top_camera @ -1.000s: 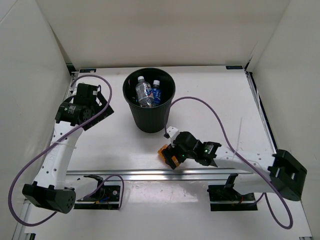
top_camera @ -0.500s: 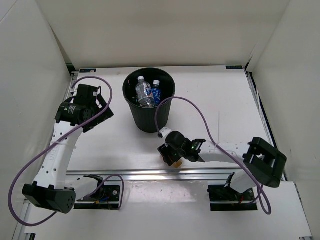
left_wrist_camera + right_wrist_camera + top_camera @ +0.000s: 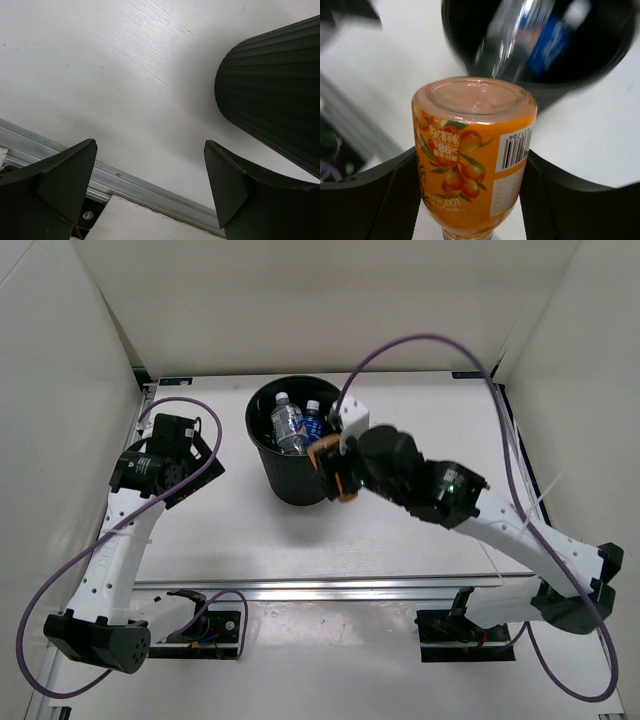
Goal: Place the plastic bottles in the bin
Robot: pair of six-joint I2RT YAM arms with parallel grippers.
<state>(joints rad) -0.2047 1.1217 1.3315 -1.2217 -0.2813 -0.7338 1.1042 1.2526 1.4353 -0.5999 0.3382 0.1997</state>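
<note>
My right gripper [image 3: 338,475] is shut on the short orange bottle [image 3: 325,455], held off the table against the near right side of the black bin [image 3: 262,445]. In the right wrist view the orange bottle [image 3: 472,160], with its fruit label, sits base-outward between both fingers, and the bin [image 3: 615,55] lies blurred beyond it. A clear bottle [image 3: 287,426] and a blue-labelled one [image 3: 312,425] lie inside the bin. My left gripper [image 3: 180,462] hangs open to the left of the bin, and nothing is between its fingers [image 3: 65,185].
The bin's ribbed wall [image 3: 275,95] shows at the right of the left wrist view. An aluminium rail [image 3: 320,590] runs along the near table edge. White walls enclose the table on three sides. Purple cables loop over both arms.
My right gripper shut on the orange bottle near the front rail, then lifted it up and back to the bin's near right side. The left arm barely moved.
</note>
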